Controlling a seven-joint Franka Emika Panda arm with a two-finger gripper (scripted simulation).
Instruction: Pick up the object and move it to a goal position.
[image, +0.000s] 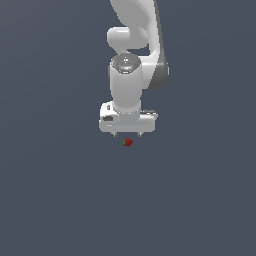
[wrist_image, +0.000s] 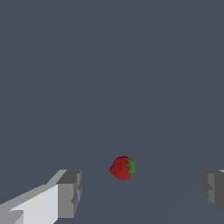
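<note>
A white robot arm (image: 131, 60) is seen coming down from the top of the exterior view. At its end a white claw (image: 128, 135) is pointed down at a plain dark grey surface (image: 55, 190).

The claw is held wide open. In the wrist view its two grey fingers (wrist_image: 69, 193) are set far apart, one at each side, with a big gap left between them. Nothing is held in the claw.

A tiny strawberry (image: 128, 142) is seen just under the claw in the exterior view. It is red, with a bit of dark green on one side. It is much smaller than the claw.

In the wrist view the strawberry (wrist_image: 122, 168) is seen in the gap between the two fingers. It is not touched by either finger. More room is left between it and the finger on the far side of the gap than the other one. The green bit is seen on the side turned to that far finger.

In the exterior view the strawberry is placed near the middle, straight below the claw's middle. How high the claw is above the surface cannot be told.
</note>
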